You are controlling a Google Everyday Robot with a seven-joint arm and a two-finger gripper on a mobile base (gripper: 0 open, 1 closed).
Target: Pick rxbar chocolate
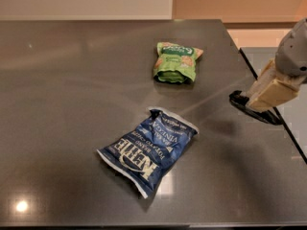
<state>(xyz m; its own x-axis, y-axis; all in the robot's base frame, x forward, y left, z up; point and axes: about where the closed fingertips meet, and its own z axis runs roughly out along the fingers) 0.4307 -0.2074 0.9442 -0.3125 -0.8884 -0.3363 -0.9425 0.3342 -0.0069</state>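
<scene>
The rxbar chocolate (241, 101) is a small flat black wrapper at the right edge of the dark table (72, 80). My gripper (258, 103) comes in from the right on a grey arm. Its cream fingers (269, 91) are closed on the bar, which juts out to the left and below them and hangs well above the tabletop. The bar's lettering is hidden.
A large blue Kettle chip bag (148, 150) lies in the middle front of the table. A green snack pouch (175, 61) lies behind it. The table's right edge (261, 87) runs just under the gripper, with a lower surface beyond it.
</scene>
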